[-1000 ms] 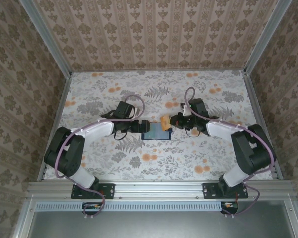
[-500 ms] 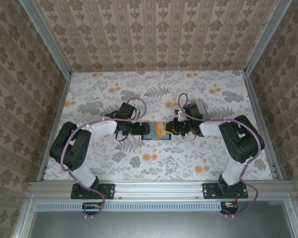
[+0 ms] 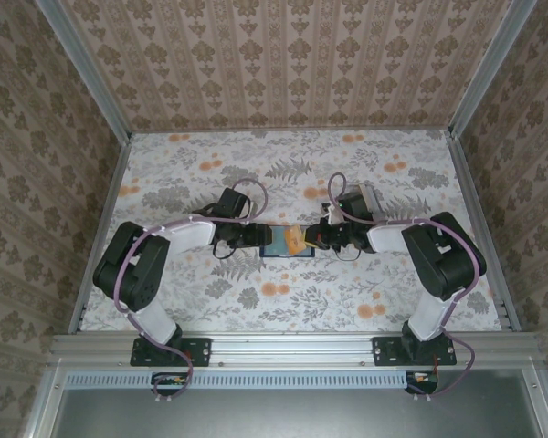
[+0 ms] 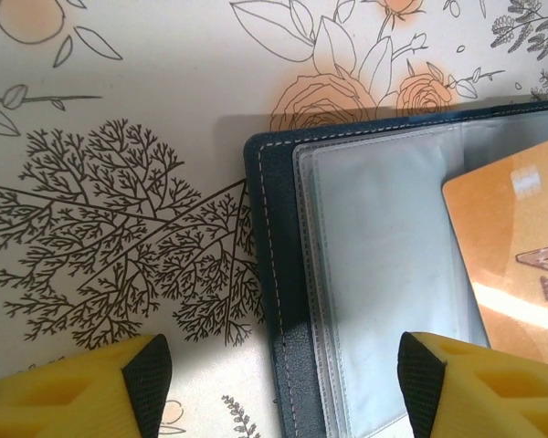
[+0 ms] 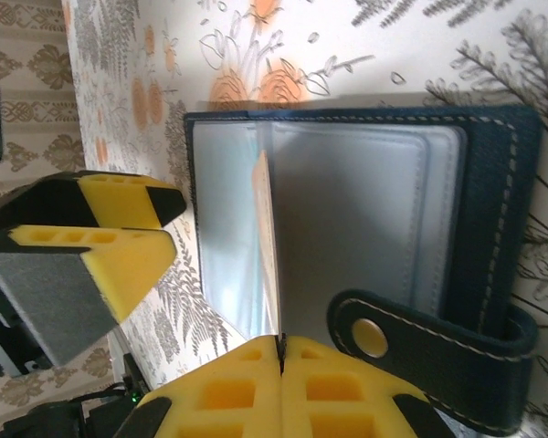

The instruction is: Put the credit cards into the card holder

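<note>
One orange credit card [image 5: 267,233] is pinched on edge in the closed right gripper [image 5: 281,351] and held at the clear pockets [image 5: 365,219] of the card holder [image 3: 276,245], laid unfolded on the table [image 3: 210,173]. The left gripper [image 4: 281,379] is spread astride the holder's left edge. Insertion is judged under way: the card must next be slid into a pocket while the holder is steadied. A second ago the card was held higher, beyond the holder's far edge.

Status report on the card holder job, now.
Left tool open, straddling edge of card holder. Right tool shut on orange card, edge-on over the holder's clear sleeves. Snap strap lies beside that tool.
</note>
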`<state>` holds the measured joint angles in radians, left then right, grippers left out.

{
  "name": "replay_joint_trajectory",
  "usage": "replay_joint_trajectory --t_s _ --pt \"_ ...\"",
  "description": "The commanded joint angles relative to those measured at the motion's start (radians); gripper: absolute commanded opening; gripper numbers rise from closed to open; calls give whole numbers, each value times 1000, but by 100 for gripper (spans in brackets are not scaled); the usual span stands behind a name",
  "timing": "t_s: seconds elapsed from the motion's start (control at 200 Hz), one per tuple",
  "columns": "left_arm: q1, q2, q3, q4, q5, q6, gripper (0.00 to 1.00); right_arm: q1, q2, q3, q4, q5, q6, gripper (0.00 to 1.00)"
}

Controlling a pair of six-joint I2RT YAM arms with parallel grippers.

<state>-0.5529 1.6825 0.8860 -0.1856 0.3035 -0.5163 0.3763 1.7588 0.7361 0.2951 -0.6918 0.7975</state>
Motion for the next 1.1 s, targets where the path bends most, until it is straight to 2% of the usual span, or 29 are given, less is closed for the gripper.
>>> replay_joint_trajectory --t_s 0.0,0.6,1.095 --pt "7 10 -6 4 8 -7 70 6 -23 -28 39 16 21 0" --pt "-15 4 -23 19 -5 -15 75 9 -13 -75 128 46 77 0" --pt "-24 31 -11 31 -8 -27 72 64 49 -37 190 66 139 0"
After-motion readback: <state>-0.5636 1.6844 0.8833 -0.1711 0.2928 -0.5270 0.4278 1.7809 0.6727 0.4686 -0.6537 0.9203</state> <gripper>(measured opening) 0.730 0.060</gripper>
